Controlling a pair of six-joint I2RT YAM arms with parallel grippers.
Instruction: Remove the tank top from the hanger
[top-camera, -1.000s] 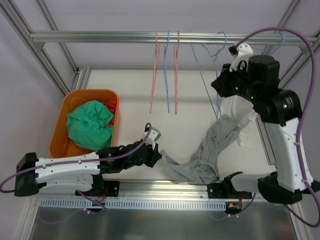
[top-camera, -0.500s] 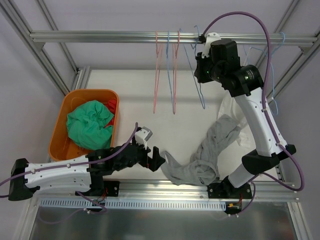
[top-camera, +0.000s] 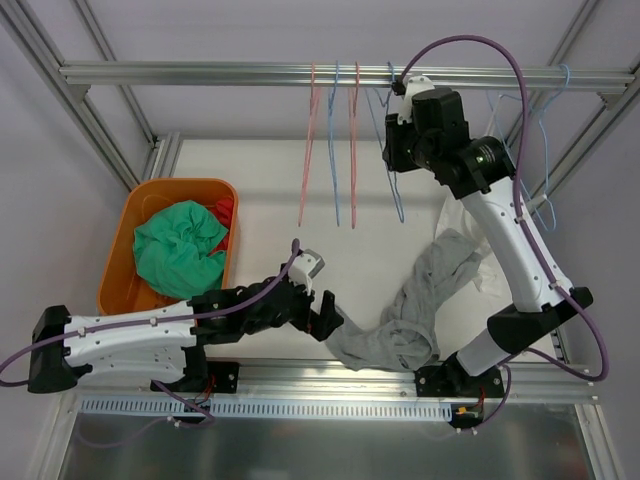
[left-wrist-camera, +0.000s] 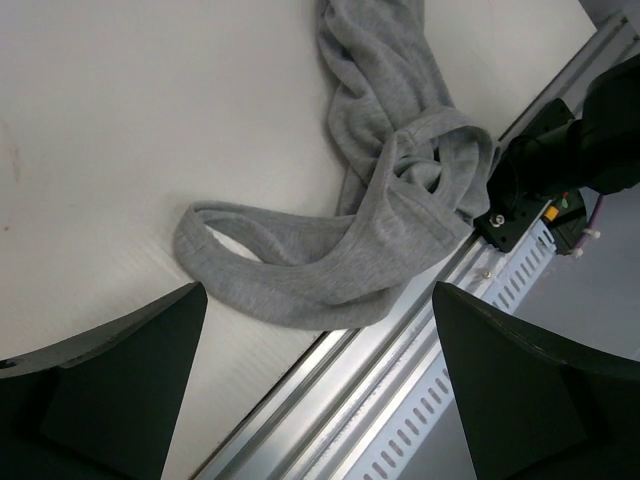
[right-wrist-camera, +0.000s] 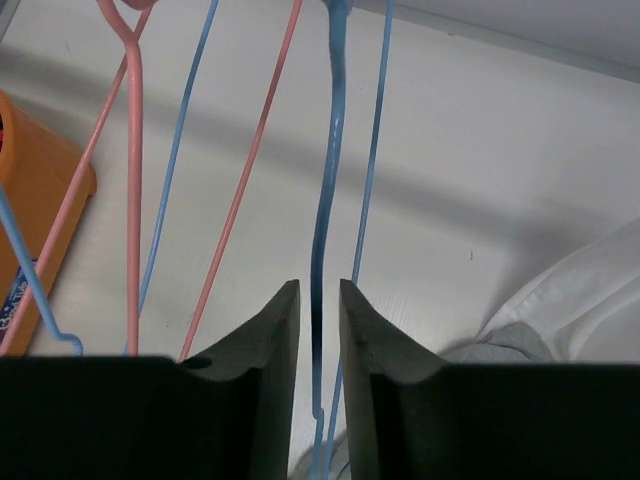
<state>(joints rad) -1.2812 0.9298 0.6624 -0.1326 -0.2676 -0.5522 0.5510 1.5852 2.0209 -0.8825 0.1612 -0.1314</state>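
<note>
**Tank top on tabletop, right claw at blue hanger**

Left claw (top-camera: 322, 316): spread wide, holding nothing and touching nothing. The grey tank top (left-wrist-camera: 372, 250) lies crumpled on the tabletop (left-wrist-camera: 120, 120) straight ahead of it, with the nearest strap loop just off the fingertips. The garment's far end is cut off at the top of the left wrist view.

Right claw (right-wrist-camera: 319, 290): opening, still a thin slot, with the wire of a blue hanger (right-wrist-camera: 326, 180) loose between its fingers. The hanger's hook is cut off in the wrist view. Pink hangers (top-camera: 352, 150) hang left of this claw. The tank top sits well below and apart from it. Only a grey edge shows at the claw's lower right, beside white cloth (right-wrist-camera: 580, 300).
</note>
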